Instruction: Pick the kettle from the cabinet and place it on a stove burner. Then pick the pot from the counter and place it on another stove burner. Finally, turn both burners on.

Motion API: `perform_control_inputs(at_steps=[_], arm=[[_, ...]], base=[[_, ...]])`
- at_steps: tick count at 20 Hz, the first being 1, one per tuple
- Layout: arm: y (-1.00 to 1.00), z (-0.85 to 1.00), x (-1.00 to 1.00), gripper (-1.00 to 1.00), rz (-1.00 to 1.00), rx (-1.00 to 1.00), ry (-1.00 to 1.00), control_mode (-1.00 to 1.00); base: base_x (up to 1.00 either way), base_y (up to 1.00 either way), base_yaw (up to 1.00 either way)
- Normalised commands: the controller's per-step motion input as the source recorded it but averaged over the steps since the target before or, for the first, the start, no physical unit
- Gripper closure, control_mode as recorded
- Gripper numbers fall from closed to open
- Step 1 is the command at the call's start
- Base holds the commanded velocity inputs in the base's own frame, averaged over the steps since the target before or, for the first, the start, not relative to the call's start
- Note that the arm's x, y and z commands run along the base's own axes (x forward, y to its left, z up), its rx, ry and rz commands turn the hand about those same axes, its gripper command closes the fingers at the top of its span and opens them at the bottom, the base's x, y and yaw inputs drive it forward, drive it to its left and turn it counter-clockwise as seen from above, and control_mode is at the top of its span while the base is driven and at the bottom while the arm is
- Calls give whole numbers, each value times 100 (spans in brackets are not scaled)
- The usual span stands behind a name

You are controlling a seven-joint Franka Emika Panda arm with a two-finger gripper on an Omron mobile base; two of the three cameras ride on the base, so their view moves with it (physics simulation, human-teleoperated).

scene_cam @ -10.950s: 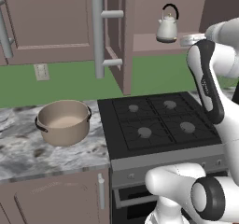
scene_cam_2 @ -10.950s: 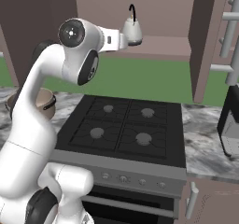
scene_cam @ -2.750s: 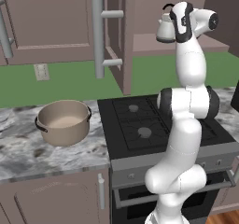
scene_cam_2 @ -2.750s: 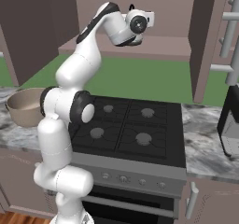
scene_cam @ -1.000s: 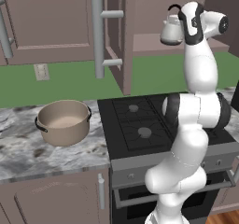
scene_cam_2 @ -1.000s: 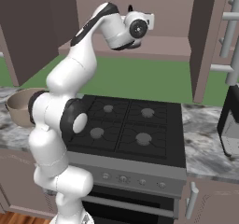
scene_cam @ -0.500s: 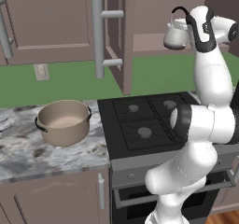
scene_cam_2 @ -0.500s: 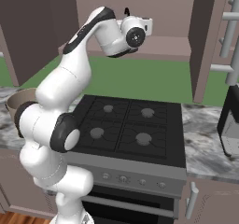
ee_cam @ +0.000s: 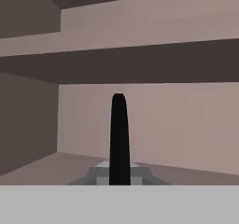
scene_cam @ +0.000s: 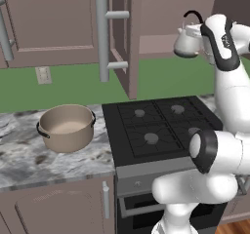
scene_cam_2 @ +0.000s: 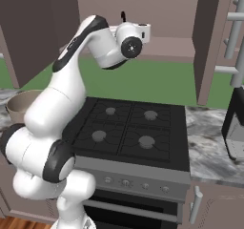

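Right now the kettle (scene_cam: 187,42) hangs in the air at the mouth of the open wall cabinet (scene_cam: 146,13), out in front of the bare shelf and clear of it, held up by the arm's gripper (scene_cam: 204,33). In the hand view the black arched handle (ee_cam: 119,139) runs straight up from between the fingers, which show in grey on both sides of it — so I judge the gripper is clamped on that handle. Step in hand, as I read it: the first one, carrying the kettle out of the cabinet toward the stove; nothing is on the cooktop (scene_cam: 156,126) yet. The tan pot (scene_cam: 67,127) sits on the marbled counter (scene_cam: 29,155) left of the stove, untouched. Next move calls for drawing the kettle further out past the open door (scene_cam: 121,38), then lowering it level — spout not tipping — onto one of the left burner caps, likely the rear-left burner (scene_cam: 140,113), leaving the front-left burner (scene_cam: 151,138) free for the pot. The knobs (scene_cam_2: 126,182) on the front panel come last.
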Motion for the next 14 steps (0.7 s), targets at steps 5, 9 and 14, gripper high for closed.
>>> perform_control_inputs(at_steps=[5,9,14], arm=[[11,0,-63,100,5,0,-1,-100],[7,0,-62,100,6,0,0,-100],[3,-6,-57,100,8,0,0,-100]], base=[[0,0,0],[0,0,0],[0,0,0]])
